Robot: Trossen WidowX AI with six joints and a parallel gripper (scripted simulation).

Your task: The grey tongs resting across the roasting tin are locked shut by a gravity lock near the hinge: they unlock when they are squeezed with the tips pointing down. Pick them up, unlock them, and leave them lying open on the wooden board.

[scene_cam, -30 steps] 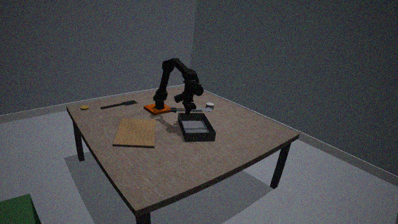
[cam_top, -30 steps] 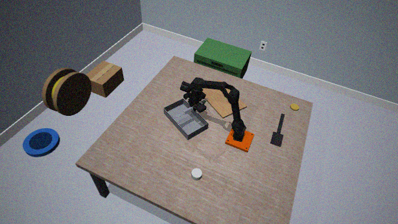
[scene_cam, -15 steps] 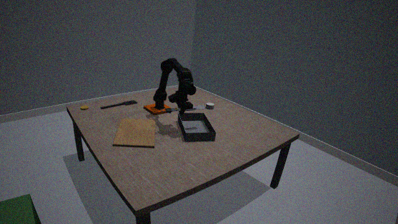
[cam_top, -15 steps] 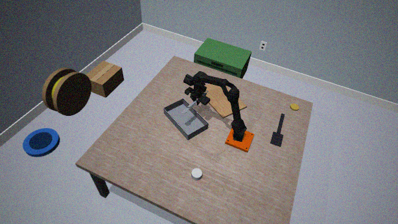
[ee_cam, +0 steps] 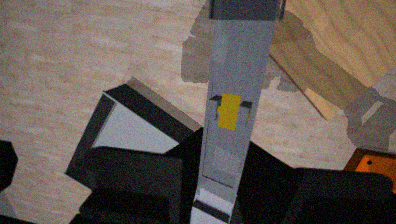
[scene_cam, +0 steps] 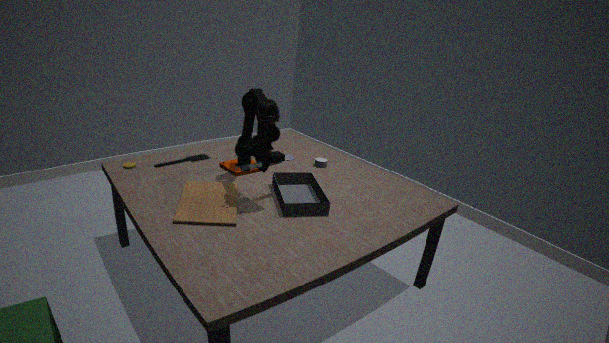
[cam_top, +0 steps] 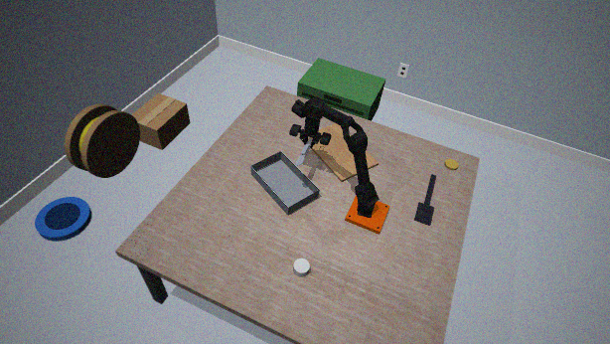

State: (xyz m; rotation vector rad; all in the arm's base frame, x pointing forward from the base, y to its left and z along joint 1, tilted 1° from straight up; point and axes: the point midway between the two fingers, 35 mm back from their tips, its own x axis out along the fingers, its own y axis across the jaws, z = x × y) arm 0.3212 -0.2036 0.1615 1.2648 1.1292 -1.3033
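Note:
My gripper (cam_top: pixel 309 142) (ee_cam: pixel 217 134) is shut on the grey tongs (cam_top: pixel 303 153) (ee_cam: pixel 240 55), held in the air between the roasting tin and the wooden board. In the wrist view the tongs run up between the fingers, with a yellow piece (ee_cam: pixel 229 111) midway and a dark end at the top. Whether they are locked, and the exact direction of their tips, I cannot tell. The roasting tin (cam_top: pixel 304 203) (scene_cam: pixel 304 210) (ee_cam: pixel 145 107) stands on the table beside the held tongs. The wooden board (cam_top: pixel 343 171) (scene_cam: pixel 198 208) (ee_cam: pixel 360 30) lies flat on the other side.
The orange arm base (cam_top: pixel 370 224) (ee_cam: pixel 375 168) is near the board. A dark spatula (cam_top: pixel 424 214) (scene_cam: pixel 181 160) and a yellow disc (cam_top: pixel 451 164) (scene_cam: pixel 129 165) lie beyond it. A white round puck (cam_top: pixel 301 266) (scene_cam: pixel 321 162) sits apart on the table.

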